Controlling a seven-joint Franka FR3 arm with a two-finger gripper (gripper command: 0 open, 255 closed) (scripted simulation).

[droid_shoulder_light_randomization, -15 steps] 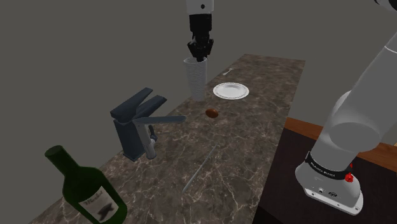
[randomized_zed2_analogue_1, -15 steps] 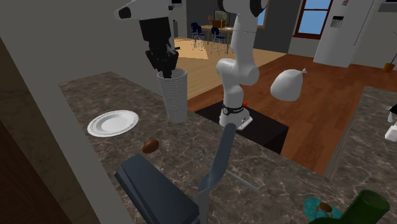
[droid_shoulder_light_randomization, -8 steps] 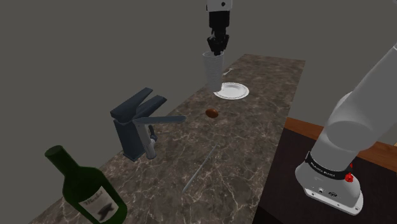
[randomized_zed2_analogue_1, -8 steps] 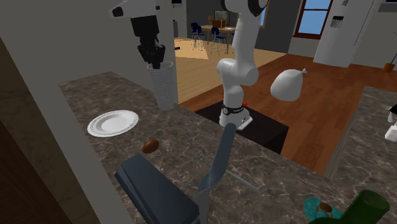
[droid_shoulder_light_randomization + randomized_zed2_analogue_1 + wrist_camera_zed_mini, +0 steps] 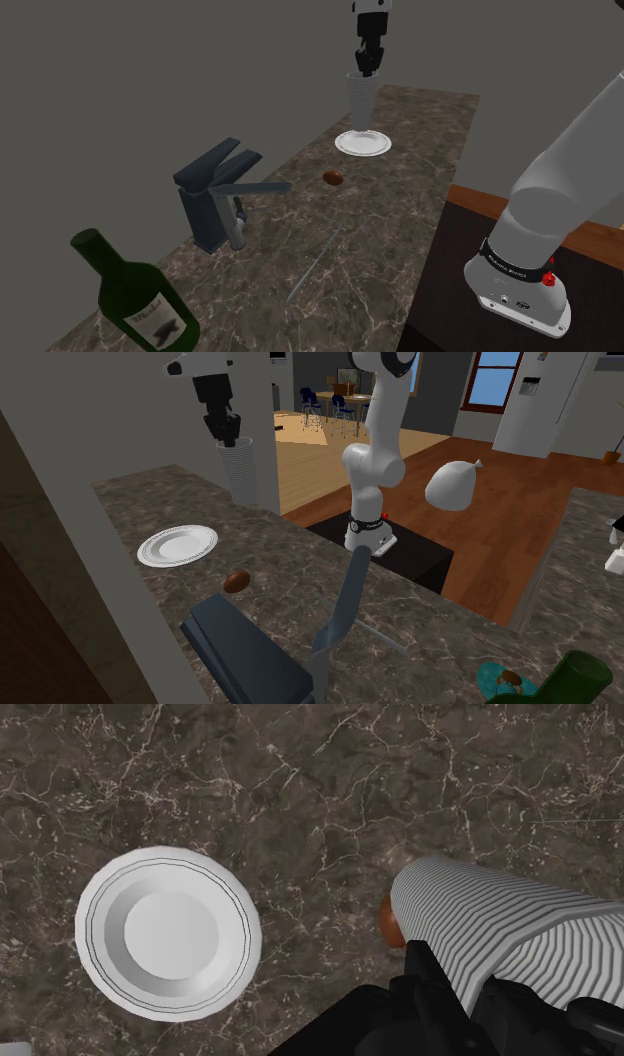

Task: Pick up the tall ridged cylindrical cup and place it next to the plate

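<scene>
The tall ridged pale cup (image 5: 358, 100) hangs upright above the dark marble counter (image 5: 400, 200), with my black gripper (image 5: 366, 70) shut on its rim from above. In the shoulder view it hovers just above the round white plate (image 5: 362, 143). From the second exterior view the gripper (image 5: 228, 437) and cup (image 5: 240, 472) are up and to the right of the plate (image 5: 178, 545). Along the wrist view, the cup (image 5: 500, 939) runs down from the gripper (image 5: 462, 994), clamped between the fingers, and the plate (image 5: 165, 932) lies off to one side of it on the counter.
A small brown object (image 5: 332, 177) lies between the plate and a dark faucet (image 5: 215, 190). A green wine bottle (image 5: 135, 295) stands at the near end, and a thin rod (image 5: 315, 262) lies on the counter. The stand (image 5: 520, 290) is at the lower right.
My gripper has carried the cup up and to the shoulder view's right, from beside the faucet end toward the plate. The grip has stayed shut.
</scene>
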